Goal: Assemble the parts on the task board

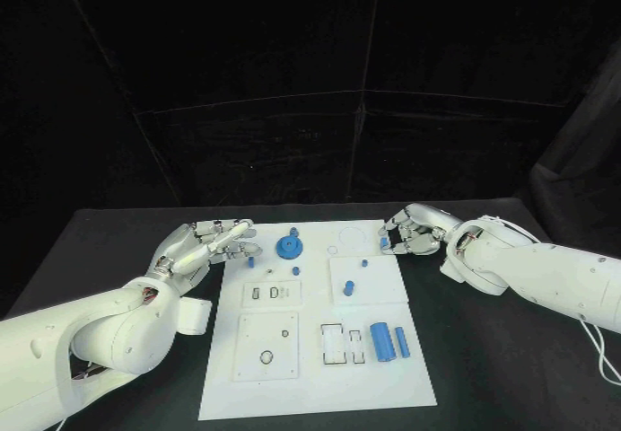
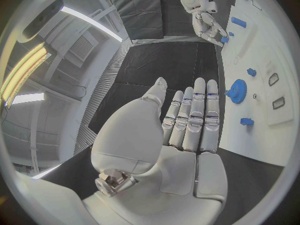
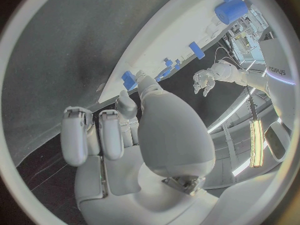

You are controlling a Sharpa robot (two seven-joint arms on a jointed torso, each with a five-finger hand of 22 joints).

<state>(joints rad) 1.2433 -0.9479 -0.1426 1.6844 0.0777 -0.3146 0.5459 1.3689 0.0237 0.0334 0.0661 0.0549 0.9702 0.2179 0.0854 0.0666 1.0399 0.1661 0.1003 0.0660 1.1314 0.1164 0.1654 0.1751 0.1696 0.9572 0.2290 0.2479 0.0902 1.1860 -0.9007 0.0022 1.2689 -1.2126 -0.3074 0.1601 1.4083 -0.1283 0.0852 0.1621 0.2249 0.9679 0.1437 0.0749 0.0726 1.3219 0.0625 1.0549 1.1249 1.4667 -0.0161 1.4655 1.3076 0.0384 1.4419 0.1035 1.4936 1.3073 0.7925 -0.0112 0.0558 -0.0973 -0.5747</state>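
Black surface and dark drapes surround the white task board [image 1: 317, 377]. Right robot hand [image 1: 412, 231] pinches a small blue part [image 1: 386, 241] at the board's far right edge; a loose pinch might drop it. Left robot hand [image 1: 214, 242] hovers released beside the blue gear [image 1: 289, 246].

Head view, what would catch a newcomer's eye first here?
First the white task board lying lengthwise in the middle of the black table, dotted with small blue parts. The blue gear near its far end and two blue cylinders near its right edge stand out. The left hand and right hand flank the far end of the board.
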